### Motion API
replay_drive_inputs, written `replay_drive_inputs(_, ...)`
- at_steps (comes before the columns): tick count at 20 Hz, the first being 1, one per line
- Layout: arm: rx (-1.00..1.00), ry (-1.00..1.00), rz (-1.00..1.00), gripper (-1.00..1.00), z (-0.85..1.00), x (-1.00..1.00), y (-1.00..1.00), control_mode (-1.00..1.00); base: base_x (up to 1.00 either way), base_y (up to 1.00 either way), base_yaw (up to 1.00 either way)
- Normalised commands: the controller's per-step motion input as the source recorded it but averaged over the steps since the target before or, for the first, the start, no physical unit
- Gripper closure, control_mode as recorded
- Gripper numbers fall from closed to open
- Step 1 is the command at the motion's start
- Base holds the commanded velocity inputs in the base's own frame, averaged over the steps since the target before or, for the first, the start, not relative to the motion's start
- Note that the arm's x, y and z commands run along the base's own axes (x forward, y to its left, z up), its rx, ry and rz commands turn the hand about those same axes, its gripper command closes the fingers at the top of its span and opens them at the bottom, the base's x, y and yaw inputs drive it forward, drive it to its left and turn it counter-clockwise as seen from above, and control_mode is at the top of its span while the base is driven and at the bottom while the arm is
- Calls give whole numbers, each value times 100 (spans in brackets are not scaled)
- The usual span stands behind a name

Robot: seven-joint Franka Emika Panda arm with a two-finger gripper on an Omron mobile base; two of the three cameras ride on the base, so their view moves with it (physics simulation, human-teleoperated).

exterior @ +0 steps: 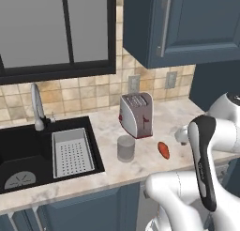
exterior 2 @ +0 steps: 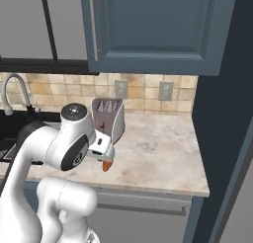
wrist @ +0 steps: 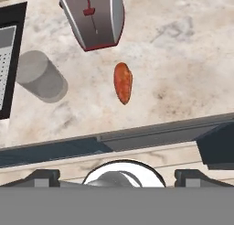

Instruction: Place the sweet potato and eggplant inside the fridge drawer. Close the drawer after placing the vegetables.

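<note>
The sweet potato [exterior: 163, 150], orange-red and oblong, lies on the marble counter [exterior: 140, 164] just right of a grey cup and in front of the toaster. It also shows in the hand view [wrist: 123, 82], and its tip peeks out below the hand in the right base view [exterior 2: 106, 166]. My gripper [wrist: 116, 176] hovers well above the counter's front edge, looking down at the sweet potato. It is open, with its fingertips [wrist: 43, 176] far apart and nothing between them. The eggplant and the fridge drawer are out of view.
A silver toaster [exterior: 136, 115] stands behind the sweet potato, and a grey cup [exterior: 125, 148] stands to its left. Farther left is a black sink [exterior: 23, 150] with a strainer basket [exterior: 70, 152] and a faucet [exterior: 36, 108]. A dark tall panel [exterior 2: 222, 138] bounds the counter's right end.
</note>
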Motion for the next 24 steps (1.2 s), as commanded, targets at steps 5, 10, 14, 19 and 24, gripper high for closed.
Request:
replay_drive_inputs(5,0,4,0,-100,0,36,-21,-100,0,0,0)
replay_drive_inputs(10,0,11,-1,-100,-15,74,1,-100,0,0,0)
replay_drive_inputs(14,0,8,-1,-100,-6,36,-23,-100,0,0,0)
replay_drive_inputs(19,0,8,0,-100,-19,24,-21,-100,0,0,0)
replay_drive_inputs(24,0,3,0,-100,-30,9,-10,-100,0,0,0)
